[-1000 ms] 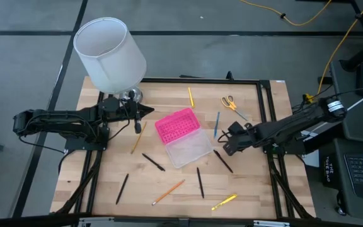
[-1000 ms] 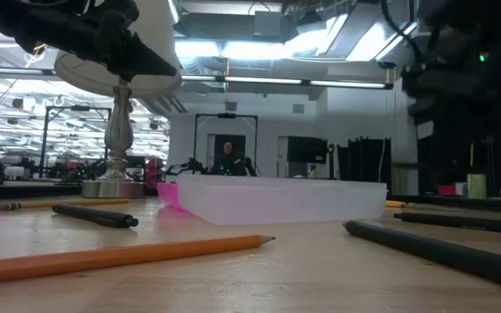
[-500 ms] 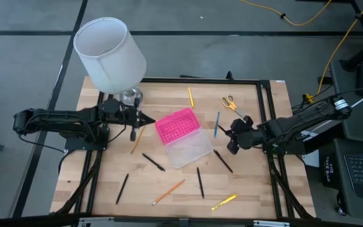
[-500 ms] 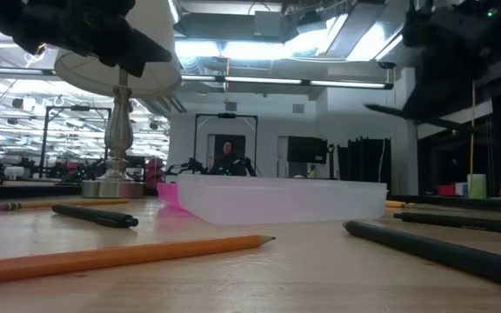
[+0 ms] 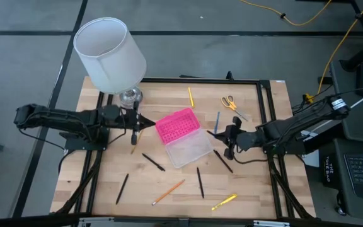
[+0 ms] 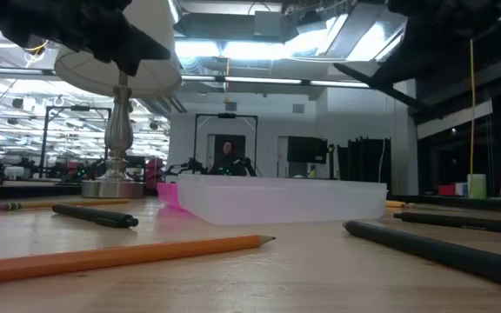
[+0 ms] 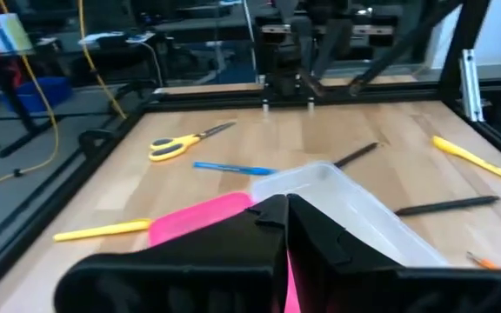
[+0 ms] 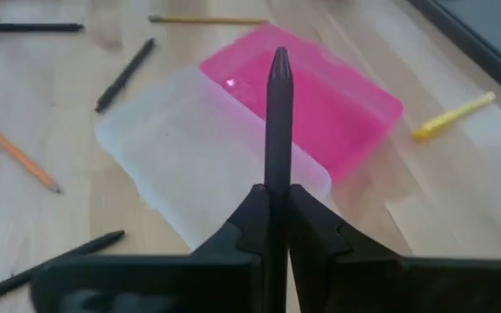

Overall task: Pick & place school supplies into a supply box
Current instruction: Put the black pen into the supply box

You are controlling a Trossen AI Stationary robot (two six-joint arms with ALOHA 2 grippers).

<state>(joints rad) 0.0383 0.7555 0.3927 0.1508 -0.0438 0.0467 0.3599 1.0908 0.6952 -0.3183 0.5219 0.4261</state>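
The supply box lies open mid-table, its pink lid (image 5: 176, 124) flat beside its clear base (image 5: 188, 148). My right gripper (image 5: 224, 135) hovers just right of the box, shut on a black pen (image 8: 278, 113) whose tip points at the box. My left gripper (image 5: 149, 120) is shut and empty, in the air left of the pink lid, as the left wrist view (image 7: 285, 213) also shows. Loose on the wood lie black pens (image 5: 223, 161) (image 5: 152, 162), an orange pencil (image 5: 169, 192), a yellow pen (image 5: 224, 202), a blue pen (image 5: 217, 124) and the scissors (image 5: 232, 104). My right gripper pinches the black pen between its two fingers (image 8: 255, 217). The pen lies along the fingers, and its front part (image 8: 277, 165) juts out past the fingertips; its rear is hidden between them. The fingers come slanting down from the table's right. The pen is lifted clear, slanting with the fingers.
A lamp with a white shade (image 5: 109, 53) stands on its metal base (image 5: 130, 96) at the far left, close behind my left gripper. A yellow pencil (image 5: 191, 96) lies at the far edge. More pens (image 5: 122, 188) (image 5: 200, 182) lie toward the near edge.
My right gripper has turned while holding the black pen, so the pen now points left at the box, and it has moved a little toward the box. My left gripper has shifted slightly toward the near edge, staying shut.
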